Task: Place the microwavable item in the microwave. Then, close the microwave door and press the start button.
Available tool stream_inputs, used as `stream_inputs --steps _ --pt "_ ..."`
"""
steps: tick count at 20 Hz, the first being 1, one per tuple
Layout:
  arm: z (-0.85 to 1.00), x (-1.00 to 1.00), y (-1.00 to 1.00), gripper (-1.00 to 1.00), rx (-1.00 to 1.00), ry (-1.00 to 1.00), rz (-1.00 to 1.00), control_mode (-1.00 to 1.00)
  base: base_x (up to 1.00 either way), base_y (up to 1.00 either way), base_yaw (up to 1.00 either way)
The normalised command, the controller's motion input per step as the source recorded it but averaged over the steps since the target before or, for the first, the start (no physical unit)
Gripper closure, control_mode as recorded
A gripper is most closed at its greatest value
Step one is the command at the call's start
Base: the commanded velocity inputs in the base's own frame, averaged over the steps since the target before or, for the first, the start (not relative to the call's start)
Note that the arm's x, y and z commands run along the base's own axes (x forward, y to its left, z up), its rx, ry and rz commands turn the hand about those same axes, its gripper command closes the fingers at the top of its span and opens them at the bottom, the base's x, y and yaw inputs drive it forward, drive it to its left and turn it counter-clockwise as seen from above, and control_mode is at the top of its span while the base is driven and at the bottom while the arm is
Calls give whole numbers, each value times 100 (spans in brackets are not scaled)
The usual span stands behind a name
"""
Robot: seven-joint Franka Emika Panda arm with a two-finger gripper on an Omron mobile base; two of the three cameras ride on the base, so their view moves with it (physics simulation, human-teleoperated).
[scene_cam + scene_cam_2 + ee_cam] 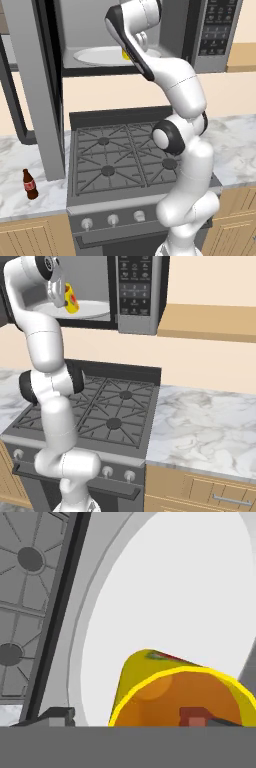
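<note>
The tool [64, 300] apparently holds the yellow cup [71, 298] inside the microwave [135, 296].

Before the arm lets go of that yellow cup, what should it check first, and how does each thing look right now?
1. Microwave door open: ok, it hangs wide open at the left.
2. Yellow cup inside the microwave: ok, it is within the opening.
3. Cup over the white turntable: ok, the plate lies beyond it in the hand view.
4. Cup resting on the turntable: cannot tell, contact is hidden.
5. Gripper hold on the cup: cannot tell, the fingers are mostly hidden.
6. Cola bottle out of the way: ok, it stands on the counter left of the stove.
</note>
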Motion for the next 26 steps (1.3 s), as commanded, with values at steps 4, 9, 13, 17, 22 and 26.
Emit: stream_inputs --steps 4,9,13,17,22,26 --pt "0 25 0 -100 0 -9 4 -100 0 0 0" --pt "0 38 0 -100 0 -9 4 -100 0 0 0" --pt "0 35 -2 -100 0 -10 4 -100 0 0 0" --pt "14 -19 -1 -100 -1 -20 3 -100 0 0 0" --pt "10 -78 0 -100 -7 -31 2 -100 0 0 0" --pt "-27 -68 3 -100 -12 -23 1 -100 0 0 0"
